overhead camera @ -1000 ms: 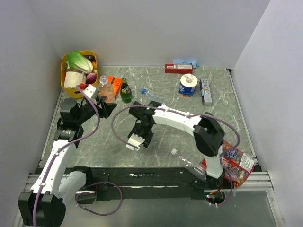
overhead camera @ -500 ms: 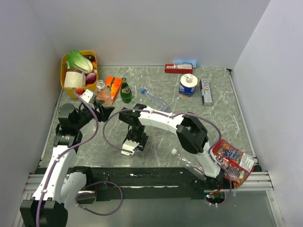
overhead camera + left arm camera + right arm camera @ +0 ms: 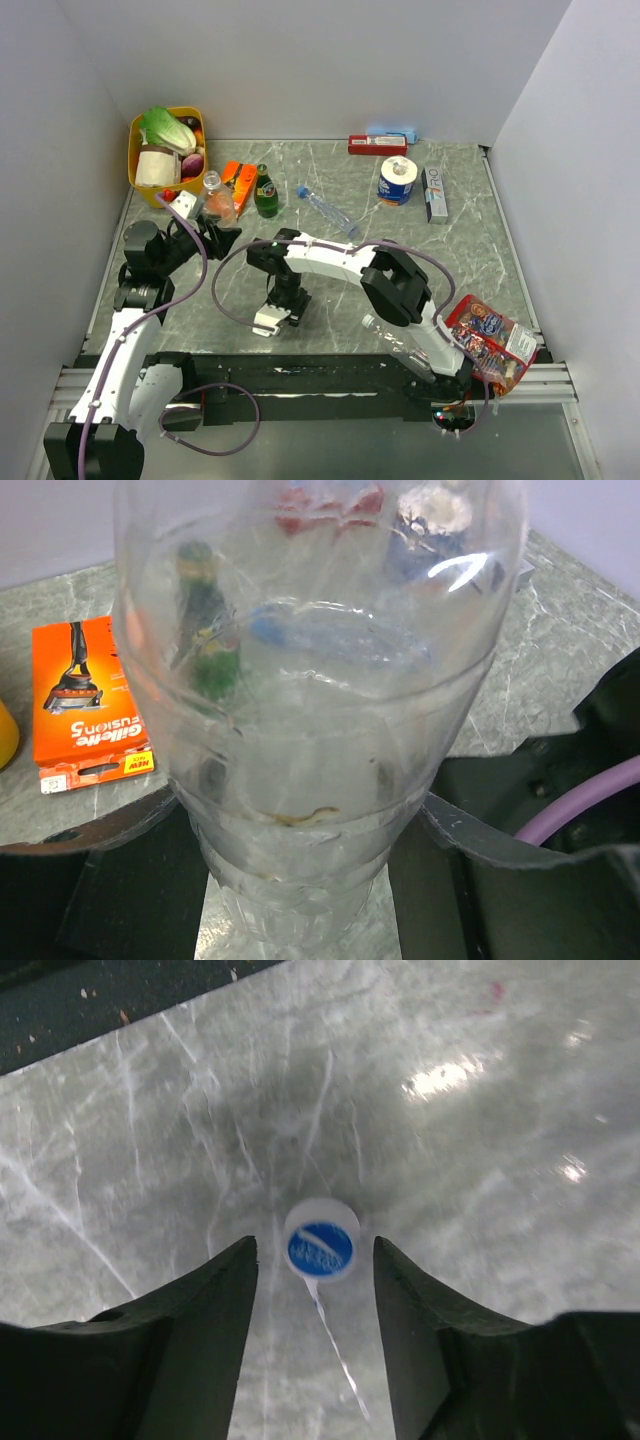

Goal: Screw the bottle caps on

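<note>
My left gripper (image 3: pixel 212 224) is shut on a clear bottle (image 3: pixel 213 196) and holds it upright at the left rear of the table. In the left wrist view the bottle (image 3: pixel 310 780) fills the frame between the dark fingers (image 3: pixel 470 870). My right gripper (image 3: pixel 315 1249) is open and points down at a blue bottle cap (image 3: pixel 321 1239) with a whitish rim, which lies on the table between its fingertips. In the top view the right gripper (image 3: pixel 285 303) hides this cap. A second clear bottle (image 3: pixel 325 210) lies mid-table, and a third (image 3: pixel 395 345) lies by the right arm's base.
A yellow basket (image 3: pixel 135 150) of vegetables stands at the back left. An orange razor box (image 3: pixel 240 180) and a dark green bottle (image 3: pixel 264 192) stand beside the held bottle. A paper roll (image 3: pixel 397 180), a red box (image 3: pixel 377 145) and a snack bag (image 3: pixel 495 340) are on the right.
My right gripper has moved down and toward the near edge, and now stands over the cap. My left gripper has shifted slightly down with the bottle.
</note>
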`<state>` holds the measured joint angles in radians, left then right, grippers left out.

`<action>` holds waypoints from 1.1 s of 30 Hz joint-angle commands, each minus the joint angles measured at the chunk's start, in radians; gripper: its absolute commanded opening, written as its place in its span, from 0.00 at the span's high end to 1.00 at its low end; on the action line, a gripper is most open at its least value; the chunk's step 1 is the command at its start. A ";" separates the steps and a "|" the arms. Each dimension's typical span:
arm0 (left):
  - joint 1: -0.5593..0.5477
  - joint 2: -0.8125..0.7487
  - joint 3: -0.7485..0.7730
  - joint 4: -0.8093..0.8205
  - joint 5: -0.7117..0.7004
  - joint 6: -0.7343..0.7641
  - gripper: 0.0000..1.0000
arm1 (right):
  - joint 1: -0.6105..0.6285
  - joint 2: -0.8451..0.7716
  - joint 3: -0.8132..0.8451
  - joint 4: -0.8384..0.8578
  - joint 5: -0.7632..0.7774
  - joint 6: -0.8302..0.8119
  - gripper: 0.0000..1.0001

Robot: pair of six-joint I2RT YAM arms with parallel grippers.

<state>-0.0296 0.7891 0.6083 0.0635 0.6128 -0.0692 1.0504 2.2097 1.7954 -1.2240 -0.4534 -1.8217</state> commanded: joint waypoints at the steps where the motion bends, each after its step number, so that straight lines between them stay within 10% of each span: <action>1: 0.003 -0.021 -0.007 0.042 0.024 -0.020 0.99 | 0.014 0.019 0.033 -0.022 -0.014 0.036 0.47; 25: 0.008 -0.004 -0.012 0.058 0.048 -0.027 0.99 | 0.011 -0.108 -0.146 0.224 -0.042 0.120 0.64; 33: 0.008 0.094 0.045 -0.036 0.169 0.199 0.99 | -0.087 -0.287 -0.125 0.196 -0.073 0.300 0.71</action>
<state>-0.0265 0.8368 0.5938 0.0608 0.6830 -0.0116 1.0328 2.0953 1.6325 -1.0080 -0.4839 -1.6390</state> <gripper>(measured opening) 0.641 0.416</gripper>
